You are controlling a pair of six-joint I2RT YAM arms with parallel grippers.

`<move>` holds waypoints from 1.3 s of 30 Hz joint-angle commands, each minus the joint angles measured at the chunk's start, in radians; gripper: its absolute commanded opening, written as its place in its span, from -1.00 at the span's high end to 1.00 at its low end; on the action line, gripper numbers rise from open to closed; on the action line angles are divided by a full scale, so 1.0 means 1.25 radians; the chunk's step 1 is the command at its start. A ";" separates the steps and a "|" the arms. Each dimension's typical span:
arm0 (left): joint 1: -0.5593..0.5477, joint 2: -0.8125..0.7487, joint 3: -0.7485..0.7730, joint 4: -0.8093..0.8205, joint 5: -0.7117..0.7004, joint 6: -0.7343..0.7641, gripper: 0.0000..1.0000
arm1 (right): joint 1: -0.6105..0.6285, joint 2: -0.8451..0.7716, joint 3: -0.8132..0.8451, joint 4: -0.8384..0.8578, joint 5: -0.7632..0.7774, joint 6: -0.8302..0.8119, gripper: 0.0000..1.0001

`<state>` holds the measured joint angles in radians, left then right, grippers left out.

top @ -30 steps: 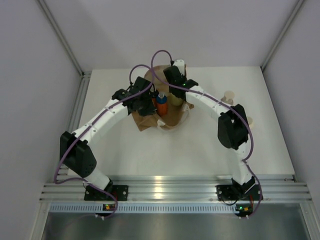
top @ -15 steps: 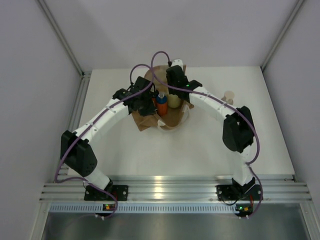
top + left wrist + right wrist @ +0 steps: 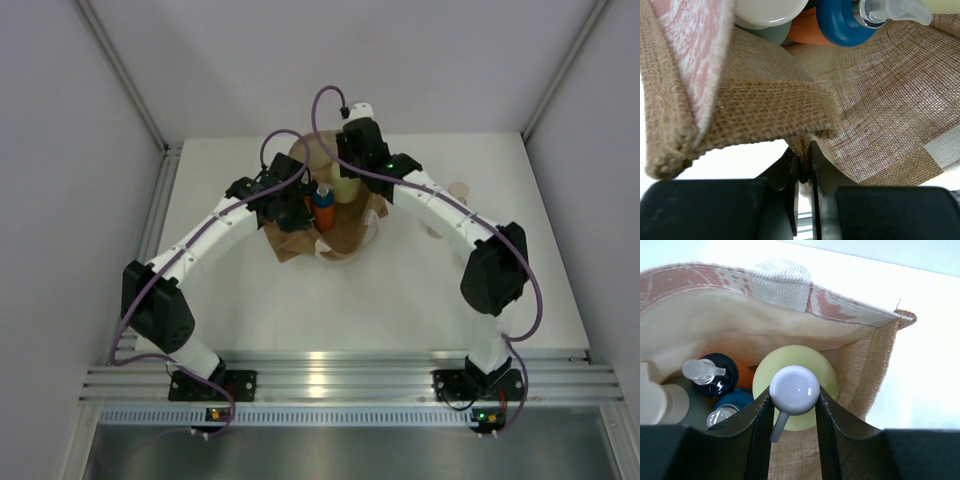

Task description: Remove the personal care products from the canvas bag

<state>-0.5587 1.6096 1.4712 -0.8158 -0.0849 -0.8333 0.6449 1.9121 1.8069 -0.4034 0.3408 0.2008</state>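
The canvas bag [image 3: 335, 232] lies at the table's middle back, its mouth open. My left gripper [image 3: 297, 212] is shut on the bag's woven edge [image 3: 790, 115], fabric pinched between its fingers. My right gripper [image 3: 350, 168] is shut on the white pump head [image 3: 794, 389] of the yellow-green bottle [image 3: 812, 365], which stands upright in the bag's mouth [image 3: 347, 188]. Two orange bottles with blue caps [image 3: 715, 380] [image 3: 737, 401] and a grey-green bottle with a white cap [image 3: 667, 405] stand inside the bag. One orange bottle [image 3: 323, 206] shows from above. A tan bottle [image 3: 460, 188] stands on the table to the right.
The bag's white rope handle [image 3: 340, 252] lies on the table in front of it. My right arm's elbow [image 3: 495, 268] hangs over the right side of the table. White walls close in the back and both sides.
My right gripper has drawn back and up with the yellow-green bottle in it, and its elbow has swung to the right. My left gripper holds still on the bag.
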 commanded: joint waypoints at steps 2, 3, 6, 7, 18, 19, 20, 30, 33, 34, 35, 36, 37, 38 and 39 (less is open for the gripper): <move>0.004 0.025 0.000 -0.033 0.009 0.014 1.00 | 0.004 -0.110 0.066 0.137 -0.011 -0.023 1.00; 0.004 0.027 0.000 -0.032 0.011 0.014 1.00 | 0.006 -0.117 0.066 0.137 -0.014 -0.026 1.00; 0.003 0.025 0.001 -0.033 0.011 0.011 1.00 | 0.008 -0.136 0.069 0.137 -0.027 -0.029 1.00; 0.004 0.025 0.001 -0.033 0.010 0.011 1.00 | 0.007 -0.138 0.071 0.136 -0.038 -0.031 1.00; 0.003 0.027 0.001 -0.032 0.008 0.010 1.00 | 0.012 -0.186 0.156 0.082 -0.109 -0.036 1.00; 0.004 0.028 0.001 -0.033 0.009 0.010 1.00 | 0.013 -0.191 0.156 0.083 -0.113 -0.037 1.00; 0.005 0.028 0.001 -0.033 0.008 0.010 1.00 | 0.015 -0.197 0.160 0.082 -0.117 -0.040 1.00; 0.005 0.030 -0.003 -0.033 0.002 0.013 1.00 | 0.015 -0.275 0.190 0.058 -0.138 -0.040 1.00; 0.008 0.028 -0.003 -0.033 0.002 0.013 1.00 | 0.015 -0.306 0.198 0.039 -0.138 -0.040 1.00; 0.008 0.029 -0.003 -0.033 0.002 0.013 1.00 | 0.015 -0.316 0.196 0.034 -0.126 -0.039 1.00; 0.008 0.025 -0.004 -0.033 0.002 0.009 1.00 | 0.014 -0.325 0.193 0.031 -0.117 -0.038 1.00; 0.008 0.021 -0.005 -0.033 0.002 0.008 1.00 | 0.013 -0.344 0.187 0.023 -0.106 -0.037 1.00; 0.008 0.019 -0.005 -0.033 -0.001 0.006 1.00 | 0.011 -0.353 0.187 0.020 -0.103 -0.036 1.00; 0.009 0.018 -0.005 -0.033 -0.001 0.008 1.00 | 0.004 -0.360 0.187 0.012 -0.100 -0.031 1.00; 0.009 0.018 -0.005 -0.033 -0.001 0.008 1.00 | 0.002 -0.372 0.188 0.006 -0.095 -0.028 1.00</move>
<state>-0.5568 1.6131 1.4712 -0.8154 -0.0826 -0.8341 0.6518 1.5700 1.9526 -0.5224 0.1913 0.1501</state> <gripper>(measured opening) 0.122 0.327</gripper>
